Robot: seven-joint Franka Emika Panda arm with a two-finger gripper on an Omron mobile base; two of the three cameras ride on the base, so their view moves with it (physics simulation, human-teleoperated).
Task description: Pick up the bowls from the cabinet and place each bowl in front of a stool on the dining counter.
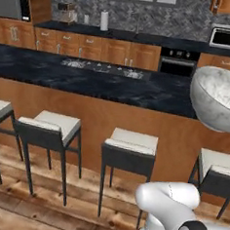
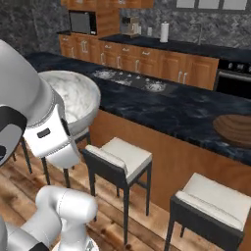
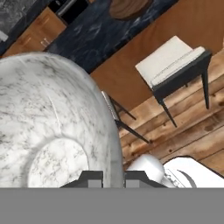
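Marbled grey-white bowl [image 3: 52, 127], carried in the air, tilted, above the stools [image 2: 120, 159] on the near side of the dining counter [image 1: 90, 81]. The gripper [image 3: 113, 177] is clenched on the bowl's rim, one fingertip inside the wall and one outside. Dark wooden bowl [image 2: 236, 130] resting on the dining counter by its front edge, above another stool [image 2: 215, 198].
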